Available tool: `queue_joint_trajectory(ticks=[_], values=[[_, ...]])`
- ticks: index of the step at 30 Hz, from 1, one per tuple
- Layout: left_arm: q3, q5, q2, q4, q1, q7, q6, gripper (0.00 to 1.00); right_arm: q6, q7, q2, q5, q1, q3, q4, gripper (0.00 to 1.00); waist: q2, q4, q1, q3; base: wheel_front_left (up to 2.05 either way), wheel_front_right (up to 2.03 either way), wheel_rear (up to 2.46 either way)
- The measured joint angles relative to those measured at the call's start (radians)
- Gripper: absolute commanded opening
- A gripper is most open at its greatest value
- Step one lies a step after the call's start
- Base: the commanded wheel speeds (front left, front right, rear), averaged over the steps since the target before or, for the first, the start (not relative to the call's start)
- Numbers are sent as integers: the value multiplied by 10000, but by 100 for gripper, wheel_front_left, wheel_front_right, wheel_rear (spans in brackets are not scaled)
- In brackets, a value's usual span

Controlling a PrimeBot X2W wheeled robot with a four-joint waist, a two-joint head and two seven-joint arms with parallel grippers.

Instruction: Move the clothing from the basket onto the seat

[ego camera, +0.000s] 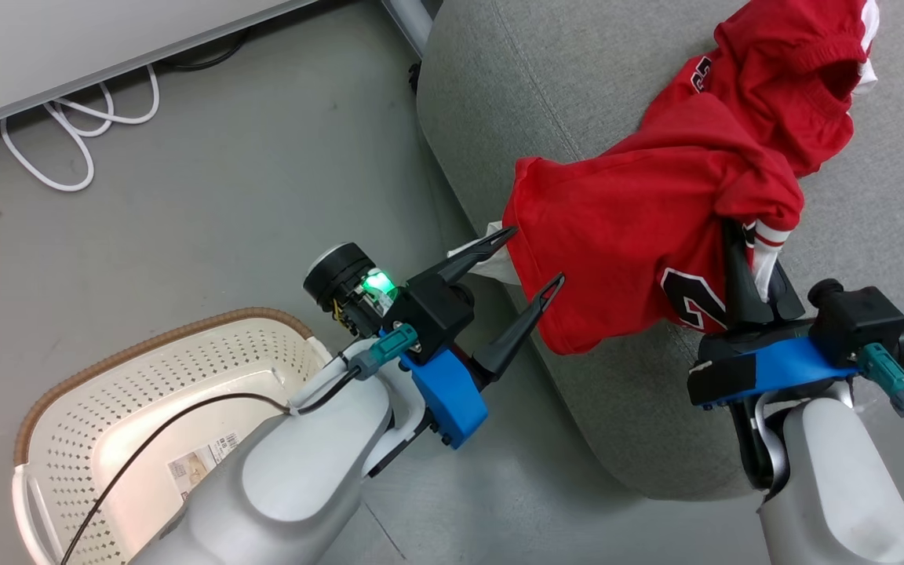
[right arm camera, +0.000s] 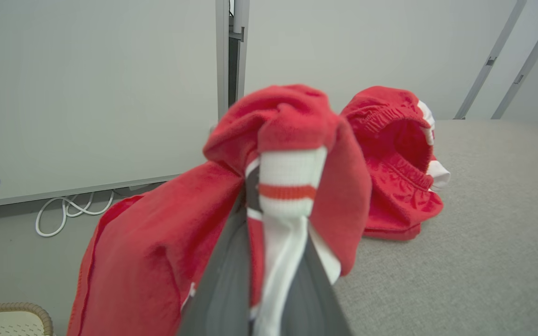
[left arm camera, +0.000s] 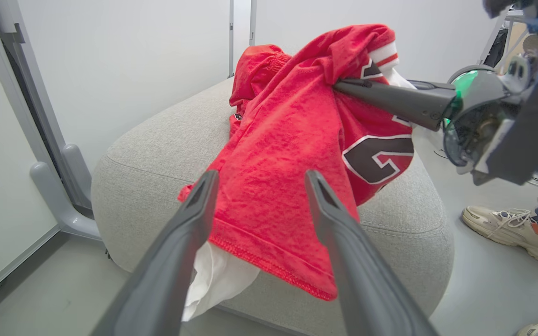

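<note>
Where the grey floor meets the seat, head view: two red garments on it, one basket lower left on the floor, one white cable by the wall. Left wrist: left fingers spread beside the jersey hem; two shoes on the floor. Right wrist: right fingers pinching the jersey's striped cuff, white wall behind.

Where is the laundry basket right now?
In the head view, the basket sits on the floor at lower left, partly hidden by the left arm, apart from the seat at upper right.
</note>
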Motion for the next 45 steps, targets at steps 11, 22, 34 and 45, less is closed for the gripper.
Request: queue_joint_trajectory(ticks=[11, 22, 34, 45], values=[[238, -73, 359, -226, -218, -46, 263, 100, 0, 0, -610, -261, -1923, 75, -882, 0, 0, 165, 0, 450, 0, 0, 0], [351, 199, 1009, -1087, -1066, 491, 412, 100, 0, -2, -2661, 372, -5097, -2754, -2052, 0, 0, 404, 1, 2266, 0, 0, 0], [288, 541, 1622, -2125, -1754, 1057, 414, 100, 0, -2, -3983, 573, -5635, -5557, -767, 0, 0, 625, 2, 4514, 0, 0, 0], [219, 535, 1664, -2391, -1899, 1093, 451, 100, 0, -2, -3227, -134, -5069, -5618, 1218, 0, 0, 898, 1, 5008, 0, 0, 0]])
